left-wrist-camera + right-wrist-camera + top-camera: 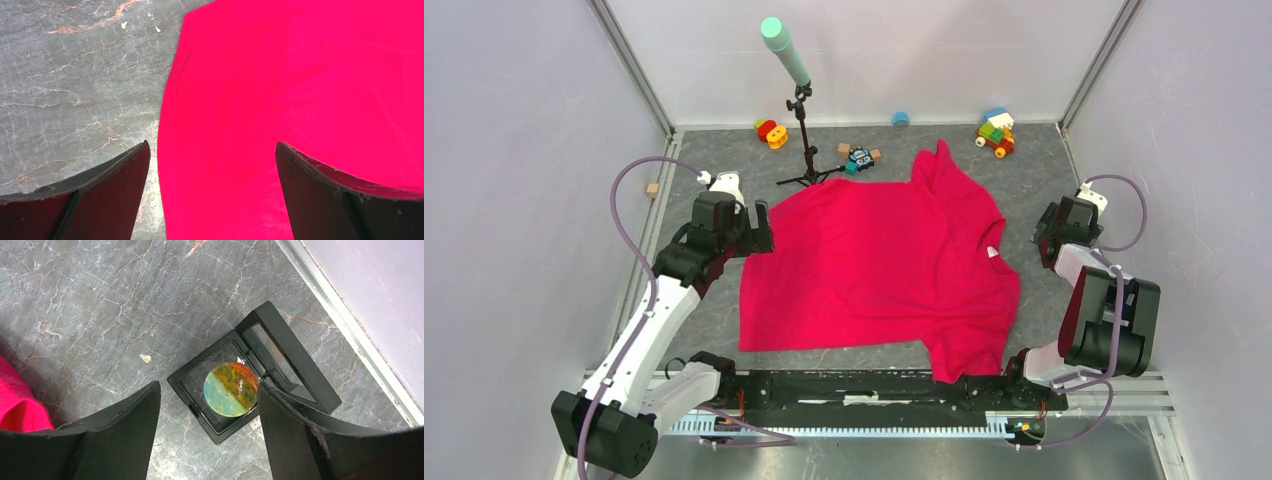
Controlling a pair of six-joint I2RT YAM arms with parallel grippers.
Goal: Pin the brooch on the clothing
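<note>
One white label (993, 252), unreadable, on clothing (874, 260) — brooch (231, 389) in case (292, 362)

No words, numbers or signs can be read anywhere. The small white label (994, 253) sits at the collar of the red shirt (874, 270), on the right side, and it is too tiny to read. The round brooch (231, 388) in its black box (300, 357) shows only colours: blue-green, yellow and orange.
</note>
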